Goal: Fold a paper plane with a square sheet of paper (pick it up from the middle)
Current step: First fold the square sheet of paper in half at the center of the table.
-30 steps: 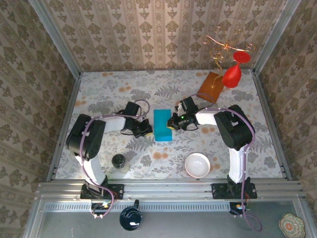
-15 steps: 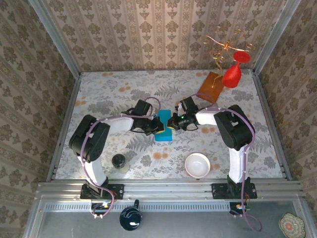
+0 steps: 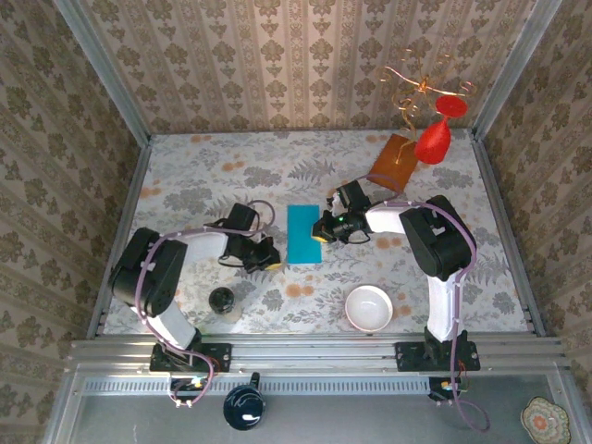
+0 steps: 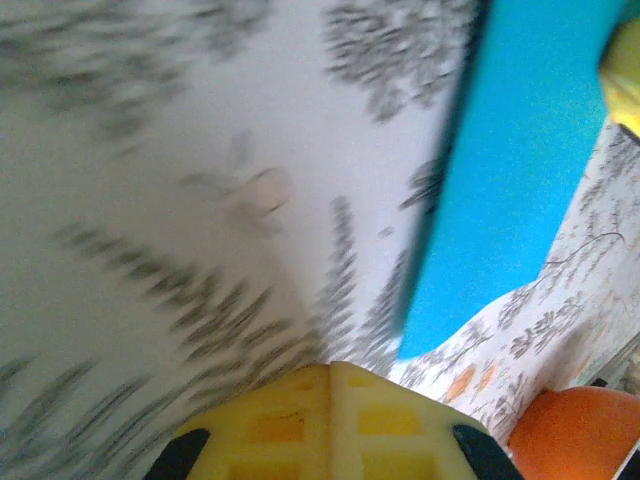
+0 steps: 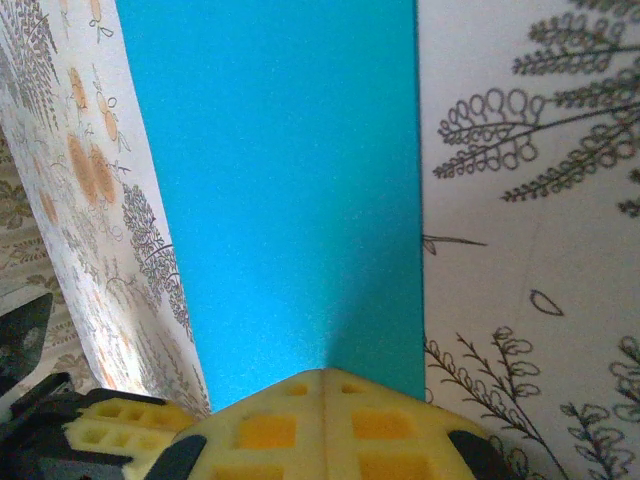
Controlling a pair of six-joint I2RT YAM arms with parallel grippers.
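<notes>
The square sheet of paper (image 3: 302,234) lies on the floral table top, creased into a narrow teal-blue rectangle. My right gripper (image 3: 320,231) is shut, and its yellow tips rest on the sheet's right edge. In the right wrist view the closed tips (image 5: 325,378) touch the paper (image 5: 290,170) at its near edge, with nothing between the fingers. My left gripper (image 3: 269,260) is shut and hovers over bare table just left of the sheet's near corner. In the left wrist view its joined fingers (image 4: 330,372) point past the blurred paper (image 4: 520,170).
A white bowl (image 3: 368,307) sits near the front right and a dark round jar (image 3: 221,300) near the front left. An orange-brown board (image 3: 394,162) and a red glass-shaped ornament (image 3: 432,139) stand at the back right. Patterned walls enclose the table.
The left gripper swept right onto the paper half a second ago and has since drawn back left and nearer. The right gripper has stayed on the paper's right edge.
</notes>
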